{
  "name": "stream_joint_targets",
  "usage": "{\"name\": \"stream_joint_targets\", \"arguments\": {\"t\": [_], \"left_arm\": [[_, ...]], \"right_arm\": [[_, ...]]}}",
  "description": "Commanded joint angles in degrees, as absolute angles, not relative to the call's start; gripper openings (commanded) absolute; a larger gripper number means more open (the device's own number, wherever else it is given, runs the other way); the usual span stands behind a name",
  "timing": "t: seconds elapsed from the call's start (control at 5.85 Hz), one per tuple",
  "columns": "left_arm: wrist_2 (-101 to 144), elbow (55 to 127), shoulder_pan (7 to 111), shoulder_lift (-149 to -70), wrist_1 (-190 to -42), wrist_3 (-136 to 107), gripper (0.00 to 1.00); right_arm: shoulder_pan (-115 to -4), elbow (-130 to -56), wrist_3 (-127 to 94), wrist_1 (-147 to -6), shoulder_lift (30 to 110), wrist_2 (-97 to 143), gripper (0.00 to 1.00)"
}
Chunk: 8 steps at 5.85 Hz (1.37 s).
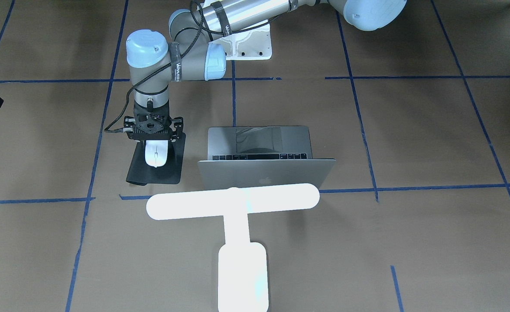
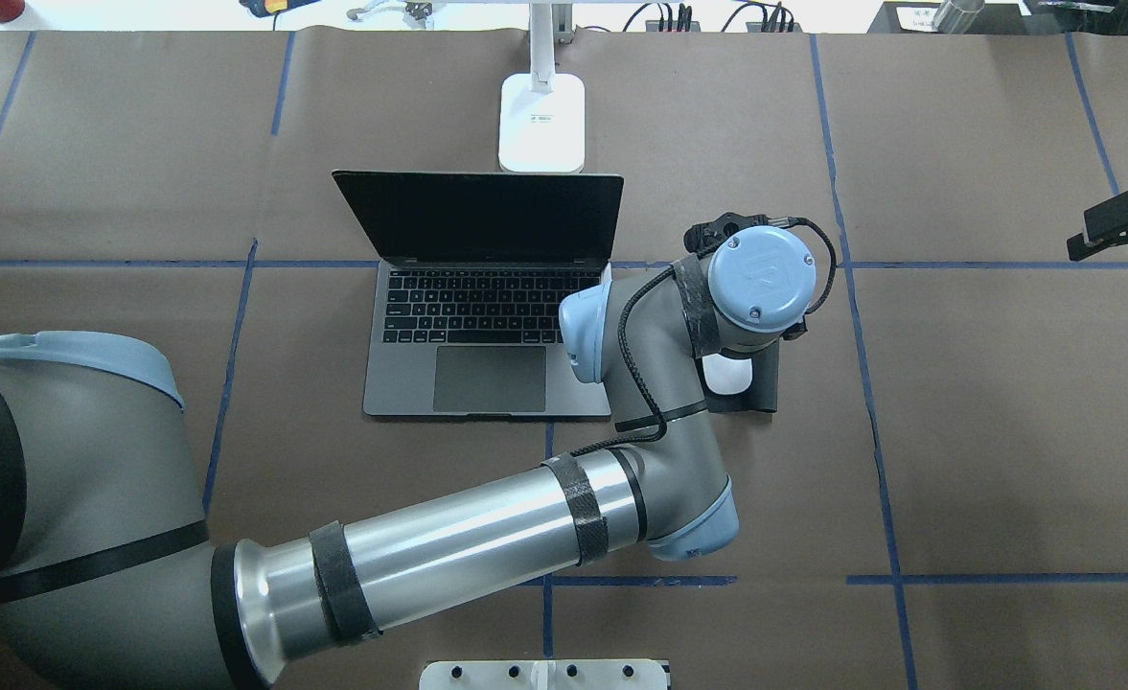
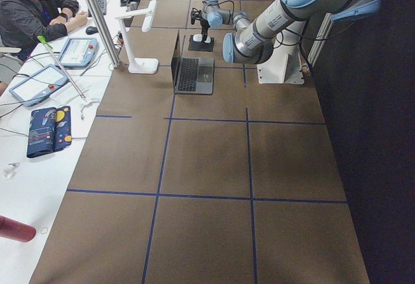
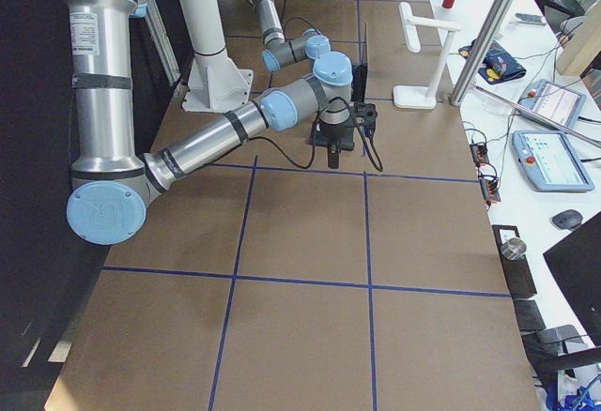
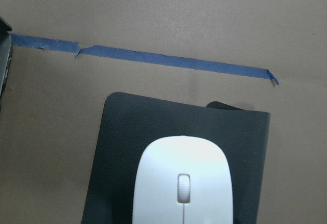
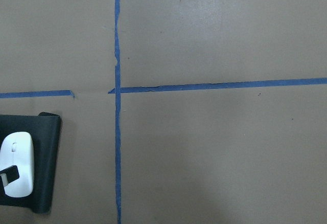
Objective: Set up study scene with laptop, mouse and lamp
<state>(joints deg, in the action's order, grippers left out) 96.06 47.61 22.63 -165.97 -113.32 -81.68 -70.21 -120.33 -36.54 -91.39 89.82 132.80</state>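
The left gripper [image 1: 153,138] hangs right over the white mouse [image 1: 156,154] on its black mat [image 1: 176,167], at nine o'clock from the laptop [image 1: 259,141] in the front view. Its jaws stand about two-thirds open

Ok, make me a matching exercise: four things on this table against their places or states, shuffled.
1 slim silver-grey metal laptop
2 small white oval mouse
3 glowing white T-shaped lamp
4 black rectangular mat

a flat on the table beside the laptop
b open, screen dark
c resting on the mat
d standing behind the laptop's screen

Pairs: 1-b, 2-c, 3-d, 4-a
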Motion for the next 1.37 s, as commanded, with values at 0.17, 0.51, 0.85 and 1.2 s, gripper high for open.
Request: {"name": "stream_joint_targets", "arguments": {"t": [0.17, 0.51, 0.85, 1.2], "left_arm": [[102.3, 48.2, 25.7, -165.9, -113.3, -81.3, 1.00], [110.8, 55.7, 28.6, -159.5, -112.1, -81.4, 1.00], [112.0, 81.7, 28.7, -144.4, -98.6, -81.0, 1.00], [112.3, 102.6, 29.4, -130.8, -87.0, -73.3, 1.00]], "right_arm": [[-70.0, -119.9, -36.6, -91.4, 89.7, 132.2, 1.00], [-67.7, -119.1, -36.2, -91.8, 89.6, 129.9, 1.00], [-66.8, -118.8, -35.9, -91.8, 89.6, 128.2, 1.00], [-67.2, -117.9, -27.7, -96.1, 89.6, 122.7, 1.00]]}}
